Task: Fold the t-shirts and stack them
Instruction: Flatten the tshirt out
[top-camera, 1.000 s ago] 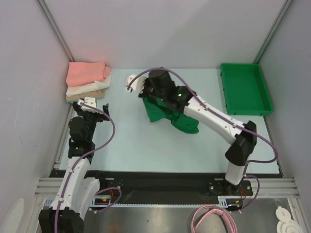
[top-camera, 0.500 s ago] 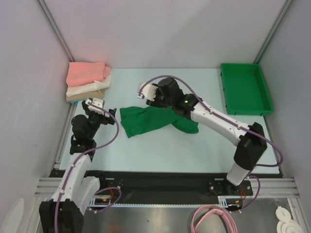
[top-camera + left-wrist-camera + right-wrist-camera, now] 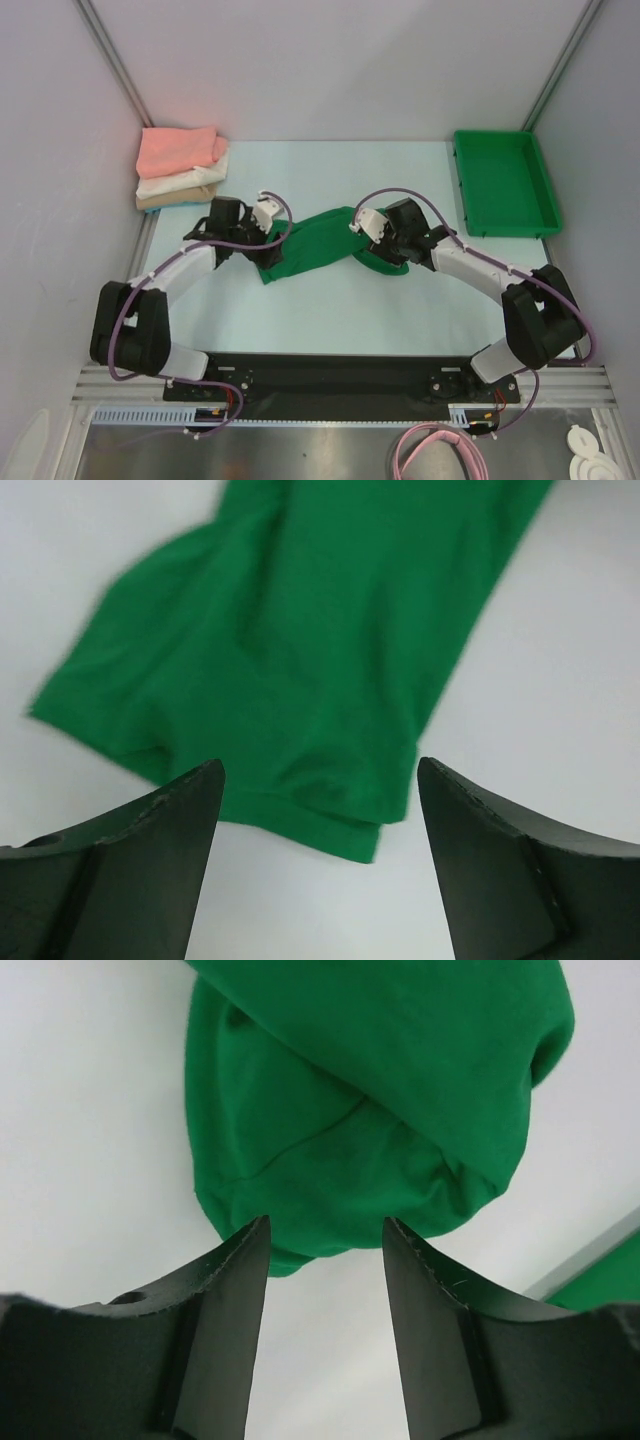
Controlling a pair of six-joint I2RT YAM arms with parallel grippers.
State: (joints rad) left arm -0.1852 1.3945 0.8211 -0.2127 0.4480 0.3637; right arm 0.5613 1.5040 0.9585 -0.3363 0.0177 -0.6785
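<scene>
Plain grey walls (image 3: 330,60) enclose a pale table (image 3: 330,310) — green bin (image 3: 505,185) at its far right.

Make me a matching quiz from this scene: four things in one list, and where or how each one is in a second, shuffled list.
Column one:
1. green t-shirt
2. pink folded shirt
3. green bin
4. left gripper

Column two:
A. at the far right
B. topmost layer, far left corner
C. lying rumpled in the middle
D. open, poised over an end of the green cloth

Pairs: 1-C, 2-B, 3-A, 4-D
</scene>
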